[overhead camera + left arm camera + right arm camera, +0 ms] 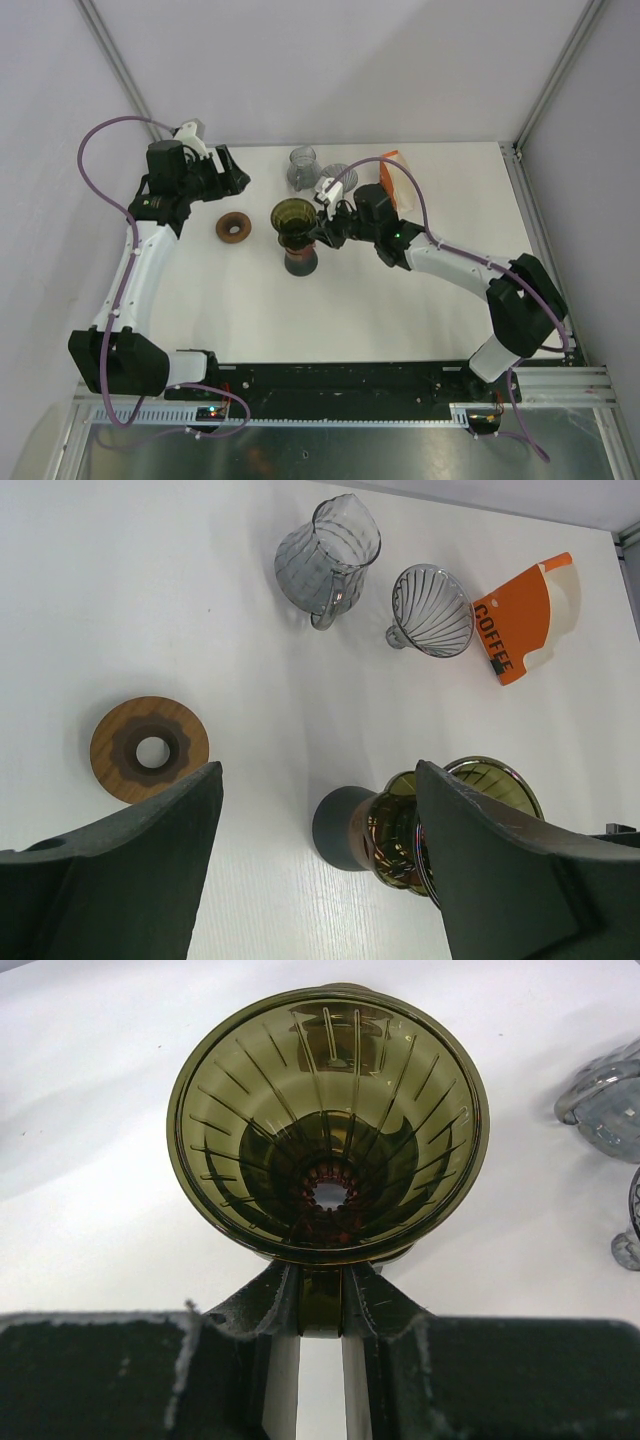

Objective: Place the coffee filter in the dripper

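Observation:
An olive-tinted ribbed dripper (293, 215) (325, 1120) stands on a dark stand (300, 262) (345, 828) mid-table. My right gripper (322, 225) (320, 1295) is shut on the dripper's small handle, just below the rim. The inside of the cone is bare. The coffee filter (560, 605) shows as white paper sticking out of an orange sleeve marked COFFEE (512, 625) (390, 160) at the back right. My left gripper (235, 175) (318, 772) hangs open over the table's back left and holds nothing. Its right finger partly covers the dripper (480, 785) in the left wrist view.
A wooden ring (235, 228) (150, 748) lies left of the dripper. Behind it stand a clear ribbed glass jug (303, 168) (325, 555) and a clear glass dripper (335, 175) (432, 610). The enclosure's walls and frame posts border the white table (440, 320).

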You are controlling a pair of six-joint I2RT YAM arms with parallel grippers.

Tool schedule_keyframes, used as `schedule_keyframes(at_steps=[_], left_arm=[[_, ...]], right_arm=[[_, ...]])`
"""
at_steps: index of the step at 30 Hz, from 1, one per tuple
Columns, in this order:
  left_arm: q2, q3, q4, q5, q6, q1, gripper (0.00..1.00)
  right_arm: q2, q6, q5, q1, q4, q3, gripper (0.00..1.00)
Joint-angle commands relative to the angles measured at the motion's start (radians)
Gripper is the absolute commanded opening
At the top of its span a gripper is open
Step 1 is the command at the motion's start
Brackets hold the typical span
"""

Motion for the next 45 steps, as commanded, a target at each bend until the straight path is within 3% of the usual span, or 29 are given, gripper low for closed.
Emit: schedule_keyframes(at_steps=[1,8,15,21,30,38,45], left_arm=[[-0.010,-0.002,0.020,0.019,0.024,0.004,0.82],[-0.010,-0.003,0.020,0.019,0.023,0.003,0.82],[-0.016,-0.005,0.021,0.019,0.026,0.004,0.82],[-0.015,-0.006,0.020,0.027,0.025,0.005,0.82],[-0.013,-0.005,0.021,0.031,0.026,0.005,0.82],[-0.015,-0.005,0.020,0.043,0.046,0.006,0.82],[-0.014,-0.009,0.020,0.070,0.131,0.006,0.82]], right_arm=[[-0.051,-0.022,-0.032,-0.001,-0.018,-0.028,0.00],[-0.065,-0.022,-0.049,0.000,-0.003,-0.046,0.04],[-0.065,-0.021,-0.053,-0.001,-0.015,-0.048,0.26],[-0.081,-0.017,-0.044,-0.001,-0.021,-0.049,0.34],[-0.127,-0.015,-0.039,0.000,-0.028,-0.049,0.60],[-0.211,-0.069,-0.034,-0.010,-0.131,-0.049,0.76],[-0.350,-0.040,-0.050,-0.129,-0.283,-0.050,0.76]])
